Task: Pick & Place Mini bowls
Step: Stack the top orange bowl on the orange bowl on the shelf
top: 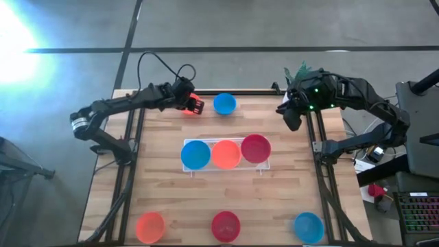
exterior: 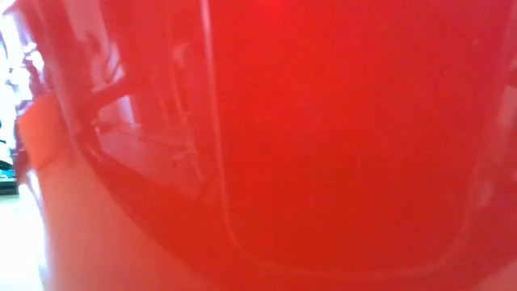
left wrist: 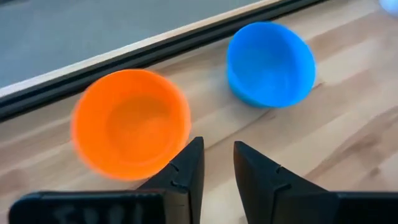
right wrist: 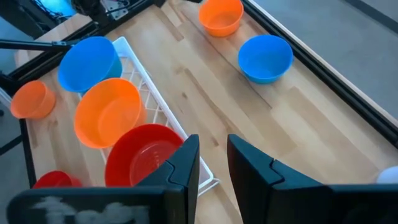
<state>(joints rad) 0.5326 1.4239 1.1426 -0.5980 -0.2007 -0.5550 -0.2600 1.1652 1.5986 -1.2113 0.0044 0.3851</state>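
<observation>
The wooden tabletop (top: 164, 199) carries a white lattice tray (right wrist: 144, 84) holding three mini bowls in a row: blue (top: 195, 154), orange (top: 226, 154), red (top: 256, 148). Three more sit along the near edge. At the far edge, an orange bowl (left wrist: 130, 123) lies just beyond the left tool (left wrist: 216, 163), its fingers released and empty; a blue bowl (left wrist: 271, 63) sits beside it. The right tool (right wrist: 212, 163), also parted and empty, waits at the far right corner.

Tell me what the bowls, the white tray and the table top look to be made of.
Bowls, such as the orange bowl: probably plastic, smooth, solid colour, with a soft sheen on the walls.
White tray: thin lattice bars, coated wire or plastic; cannot tell which.
Table top: wood, pale planks with visible grain and seams, matte finish.
</observation>
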